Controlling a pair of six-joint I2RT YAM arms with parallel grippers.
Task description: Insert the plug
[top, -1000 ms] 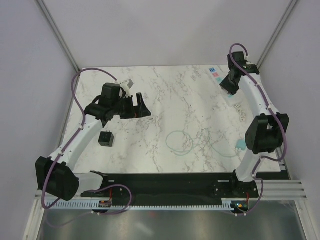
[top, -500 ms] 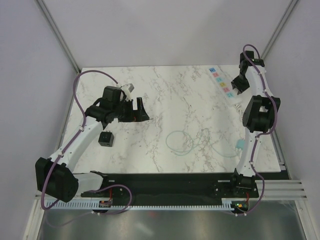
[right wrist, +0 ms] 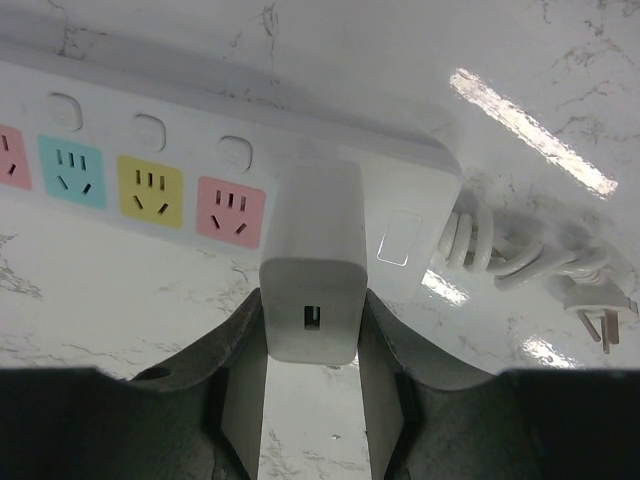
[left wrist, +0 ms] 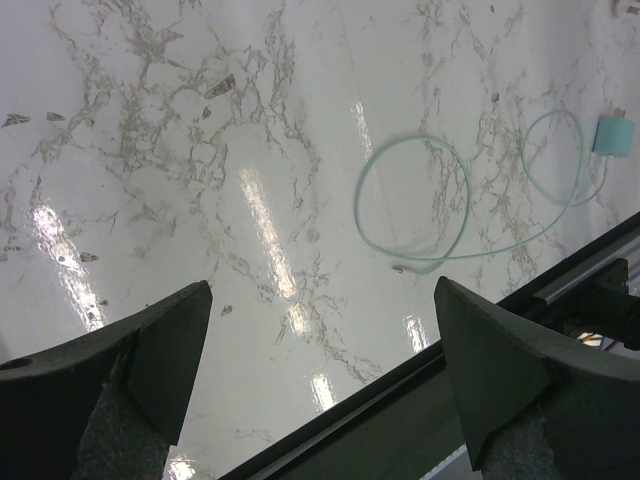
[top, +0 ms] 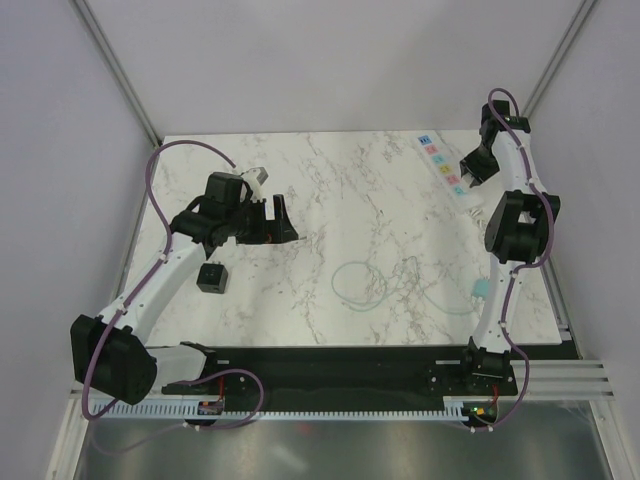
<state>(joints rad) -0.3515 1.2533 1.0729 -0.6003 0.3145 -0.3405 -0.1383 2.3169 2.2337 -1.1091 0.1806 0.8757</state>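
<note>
The small matte black cube-shaped plug (top: 211, 277) is sitting on the white marble-patterned worktop (top: 330, 190), close to the left edge and toward the near side, just beside my left hand (left wrist: 320, 300). That hand is hovering fully released, with nothing between its fingers. The long white power strip with coloured sockets (right wrist: 180, 135) is lying along the right edge near the far right corner, well apart from the plug. My right hand (right wrist: 310, 310) is grasping a white rectangular adapter block (right wrist: 312, 240) that is in the air above the strip beside the pink socket. It is not seated there. A thin pale-green coiled cable (left wrist: 411, 138) is lying between plug and strip, toward the near edge.

Handling, as I am judging it: the plug is looking rigid and light, so moderate clamping should suffice. Its matte faces are likely offering fair friction. I am planning to take it across two opposite flat side faces, leaving the pin face free. The pins are not showing, so I cannot tell which face is carrying them.
</note>
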